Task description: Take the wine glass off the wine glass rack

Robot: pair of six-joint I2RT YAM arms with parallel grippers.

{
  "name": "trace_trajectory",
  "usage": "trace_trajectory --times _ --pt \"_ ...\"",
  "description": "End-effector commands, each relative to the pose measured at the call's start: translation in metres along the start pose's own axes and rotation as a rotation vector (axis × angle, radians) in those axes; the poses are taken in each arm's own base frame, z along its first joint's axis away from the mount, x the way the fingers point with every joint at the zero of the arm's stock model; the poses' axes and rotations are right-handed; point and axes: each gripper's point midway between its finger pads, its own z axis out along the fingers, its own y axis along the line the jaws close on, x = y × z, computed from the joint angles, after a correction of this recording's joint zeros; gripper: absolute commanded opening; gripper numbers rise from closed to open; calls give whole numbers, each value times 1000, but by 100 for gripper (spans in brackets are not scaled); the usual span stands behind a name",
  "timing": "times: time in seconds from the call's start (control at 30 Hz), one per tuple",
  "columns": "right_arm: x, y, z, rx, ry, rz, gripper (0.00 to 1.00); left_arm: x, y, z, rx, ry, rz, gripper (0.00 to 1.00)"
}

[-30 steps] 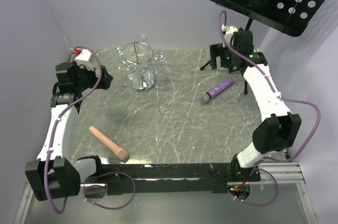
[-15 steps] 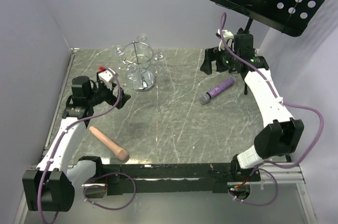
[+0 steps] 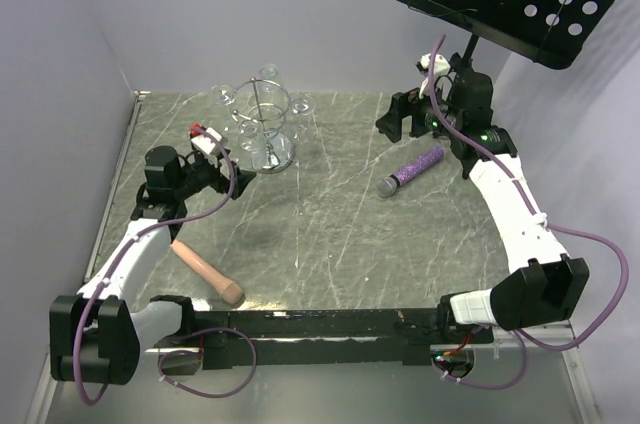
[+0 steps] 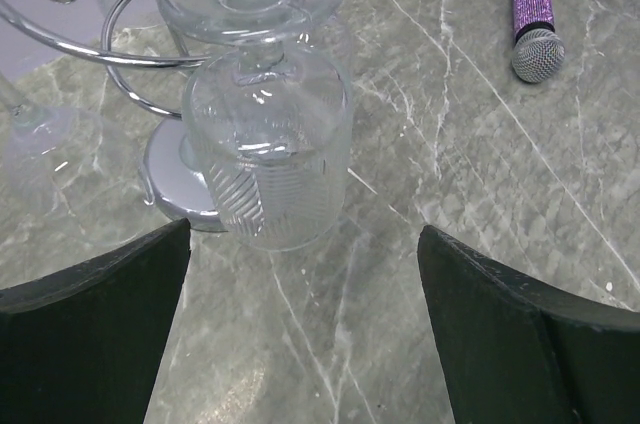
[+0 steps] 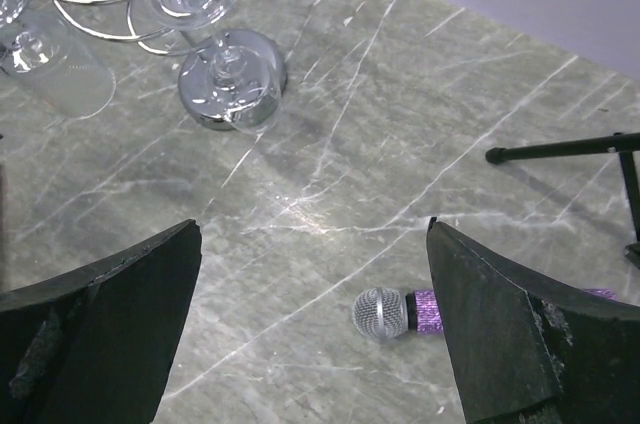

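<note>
Left gripper [image 3: 236, 166] swung in beside the rack [image 3: 268, 116], jaws wide apart and empty, 1 glass [image 4: 268, 159] hanging upside down on the rack just ahead. Right gripper [image 3: 393, 120] hung well right of the rack, jaws apart.

No legible text, seemingly

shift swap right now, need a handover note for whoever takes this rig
Left gripper: fingers open, empty, lined up either side of the nearest wine glass, not touching it.
Right gripper: fingers open, empty, hovering near the microphone.
The wine glass hangs upside down by its foot on the rack; other glasses hang there too.
Done: nothing removed yet.
Left: close on the glass, slide it off the ring, set it down.
</note>
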Motion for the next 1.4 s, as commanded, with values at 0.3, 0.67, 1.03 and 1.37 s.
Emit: trace_trajectory --times 0.3,0.67,1.03,1.37 --pt "2 15 -3 -48 -38 17 100 -28 17 31 -19 -97 50 100" --pt "0 12 3 -46 -33 28 100 -30 23 58 -49 -125 85 100" --pt "2 10 3 -34 -28 25 100 -26 34 69 -104 -116 85 100" --pt "7 8 6 -34 -16 33 100 -27 31 69 -84 -113 93 88"
